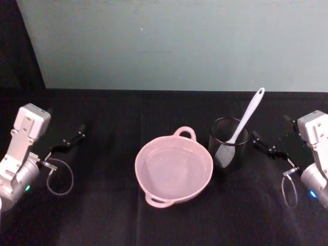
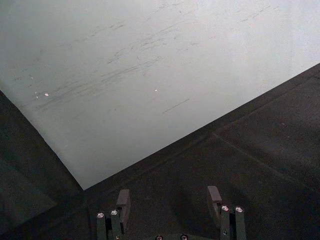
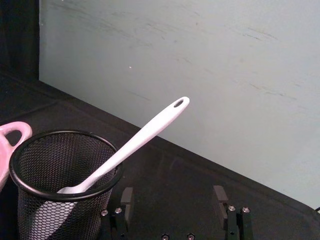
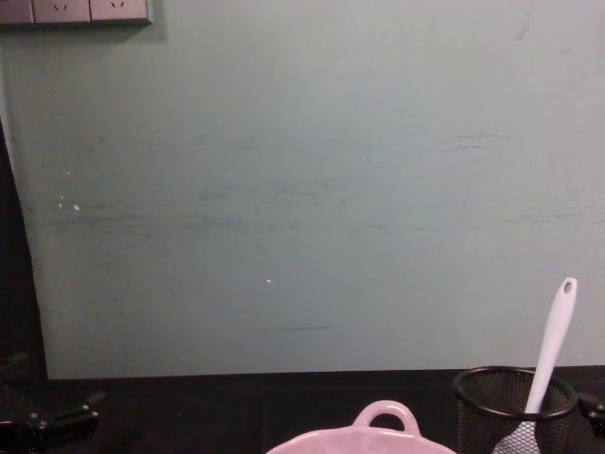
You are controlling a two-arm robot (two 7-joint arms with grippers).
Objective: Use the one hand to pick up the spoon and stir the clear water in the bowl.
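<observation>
Beside pink bowl, spoon in mesh cup

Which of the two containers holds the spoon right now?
The black mesh cup right of the pink bowl: the white spoon leans inside it; the bowl has none.

head: high, looked steeply down on the black worktop, whole layout in frame | chest: low, faced level across to the pale wall, clipped the bowl at its handle | left wrist: close over worktop, toward wall | right wrist: near mesh cup and spoon, shared with head and chest
</observation>
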